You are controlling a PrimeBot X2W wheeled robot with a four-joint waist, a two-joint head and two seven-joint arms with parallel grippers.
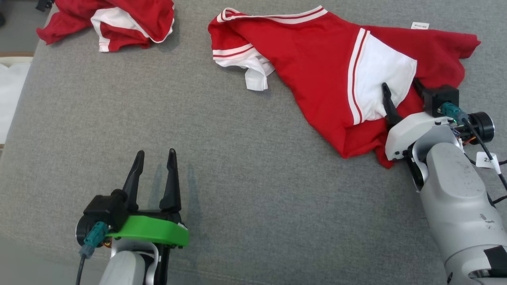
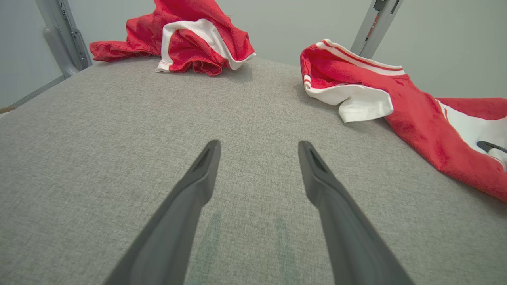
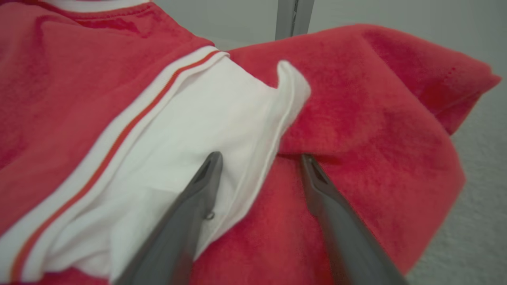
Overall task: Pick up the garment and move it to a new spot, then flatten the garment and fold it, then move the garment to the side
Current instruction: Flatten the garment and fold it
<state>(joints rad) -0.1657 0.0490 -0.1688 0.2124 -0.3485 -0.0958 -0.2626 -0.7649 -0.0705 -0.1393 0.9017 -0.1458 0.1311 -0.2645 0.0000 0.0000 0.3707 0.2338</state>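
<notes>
The garment [image 1: 317,67] is red with white panels and striped trim, and it lies rumpled on the grey surface at the right. My right gripper [image 1: 401,89] stands open over its near right part. In the right wrist view the right gripper [image 3: 261,158] has one finger on the white panel [image 3: 190,138] and the other on red cloth, with nothing pinched between them. My left gripper [image 1: 155,152] is open above bare grey cloth at the lower left, well apart from the garment. In the left wrist view the left gripper [image 2: 259,143] points at the bare surface, with the garment [image 2: 416,118] off to its right.
A second crumpled red-and-white garment [image 1: 119,19] lies at the far left corner, also seen in the left wrist view [image 2: 190,35]. A small white label [image 1: 420,25] lies beyond the garment. White material [image 1: 12,95] sits past the left edge. Grey metal posts [image 2: 376,23] rise behind the surface [image 1: 237,178].
</notes>
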